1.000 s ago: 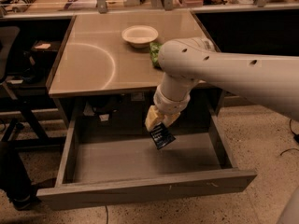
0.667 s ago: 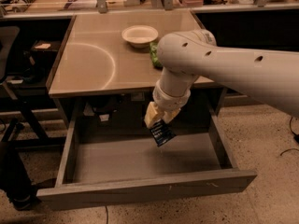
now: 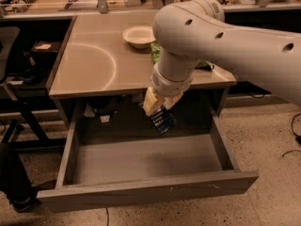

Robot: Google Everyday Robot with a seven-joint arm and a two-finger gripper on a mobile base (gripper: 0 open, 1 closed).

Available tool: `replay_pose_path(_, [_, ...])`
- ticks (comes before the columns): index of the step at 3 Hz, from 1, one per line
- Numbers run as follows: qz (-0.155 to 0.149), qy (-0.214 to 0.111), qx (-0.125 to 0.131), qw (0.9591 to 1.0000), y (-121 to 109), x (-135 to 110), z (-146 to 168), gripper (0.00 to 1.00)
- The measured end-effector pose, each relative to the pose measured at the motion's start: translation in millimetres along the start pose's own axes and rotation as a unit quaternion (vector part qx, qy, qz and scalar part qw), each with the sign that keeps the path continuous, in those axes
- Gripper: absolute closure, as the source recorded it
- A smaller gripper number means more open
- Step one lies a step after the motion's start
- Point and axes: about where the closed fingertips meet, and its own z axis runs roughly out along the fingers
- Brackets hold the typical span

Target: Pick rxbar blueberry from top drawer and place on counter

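Observation:
The top drawer (image 3: 141, 194) is pulled wide open, its grey floor bare. Above its back half hangs the rxbar blueberry (image 3: 164, 120), a dark blue wrapper with white lettering, tilted and held by its upper end. My gripper (image 3: 159, 106) with cream-coloured fingers is shut on it, just below the front edge of the counter (image 3: 89, 65). The big white arm comes in from the upper right and hides part of the counter's right side.
A white bowl (image 3: 138, 36) sits at the back of the counter, with a green bag (image 3: 155, 52) partly hidden behind my arm. A cluttered shelf with metal posts runs along the back. Dark furniture stands at the left, speckled floor at the right.
The arm has lifted and swung slightly, carrying the bar up from deeper in the drawer toward the counter's front edge.

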Motion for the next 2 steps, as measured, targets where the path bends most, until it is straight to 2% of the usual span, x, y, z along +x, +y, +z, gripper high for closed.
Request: replay_pose_path(2, [-0.018,-0.053,-0.005,0.9984,9.3,-43.2,-42.2,1.00])
